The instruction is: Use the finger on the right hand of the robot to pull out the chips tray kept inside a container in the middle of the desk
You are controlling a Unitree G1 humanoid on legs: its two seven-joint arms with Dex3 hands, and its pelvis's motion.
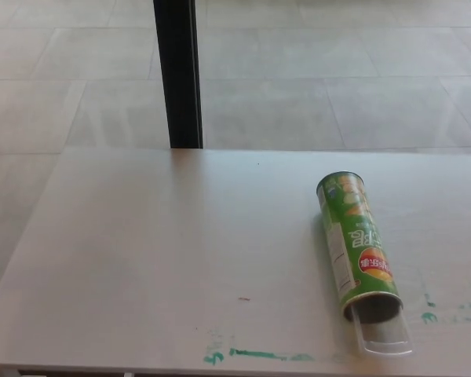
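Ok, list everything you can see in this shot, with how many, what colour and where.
chips can: one, green with a red and orange label, lying on its side on the right part of the desk, open end toward the near edge
clear tray: one, transparent, sticking partly out of the can's open end near the front edge
desk: one, pale white-grey, filling the lower picture
green marks: several smears, green, along the desk's front edge and at the right
black post: one, black, upright behind the desk's far edge
tiled floor: light grey, beyond the desk
robot hands: none in view
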